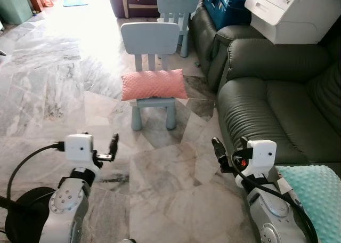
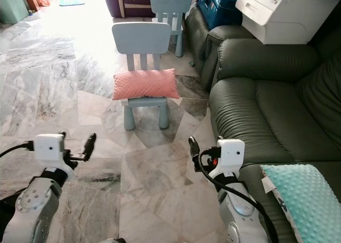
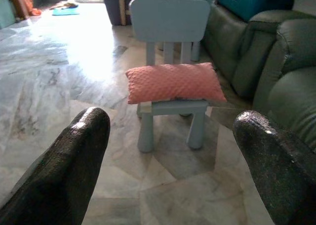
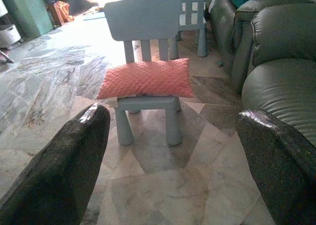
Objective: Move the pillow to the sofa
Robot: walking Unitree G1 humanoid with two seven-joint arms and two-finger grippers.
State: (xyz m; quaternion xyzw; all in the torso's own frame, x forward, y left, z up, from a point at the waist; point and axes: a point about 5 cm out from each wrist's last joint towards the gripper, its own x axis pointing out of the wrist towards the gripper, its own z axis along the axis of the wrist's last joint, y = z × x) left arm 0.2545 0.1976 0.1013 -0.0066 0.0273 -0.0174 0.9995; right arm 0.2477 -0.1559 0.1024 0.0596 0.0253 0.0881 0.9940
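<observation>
Lying across the seat of a small pale-blue plastic child's chair [image 1: 151,67] is the salmon-pink dimpled fabric pillow [image 1: 153,84], its long side running crosswise so that both ends overhang the seat edges. That chair stands on the grey-veined marble tile floor [image 1: 53,94], just beside the rounded arm of the dark olive-green leather sofa [image 1: 272,104], which stretches along the robot's right. The pillow is well apart from both arms and touches neither. Low in the head views, the left gripper [image 1: 113,145] is held over the tiles with its two black fingers [image 3: 64,170] spread wide; the left wrist view looks between them straight at the pillow and chair. The right gripper [image 1: 218,150] hovers near the front edge of the sofa cushion, its fingers [image 4: 64,166] likewise parted with nothing between them, and the right wrist view frames the same pillow. A second pale-blue child's chair [image 1: 177,8] stands behind the first, closer to a dark purple cabinet [image 1: 130,0]. On the sofa's far end sits a white printer [image 1: 293,11], with a teal box [image 1: 226,3] beside it. A mint-green dimpled pillow [image 1: 314,192] lies on the nearest sofa cushion, just beside the right arm.
</observation>
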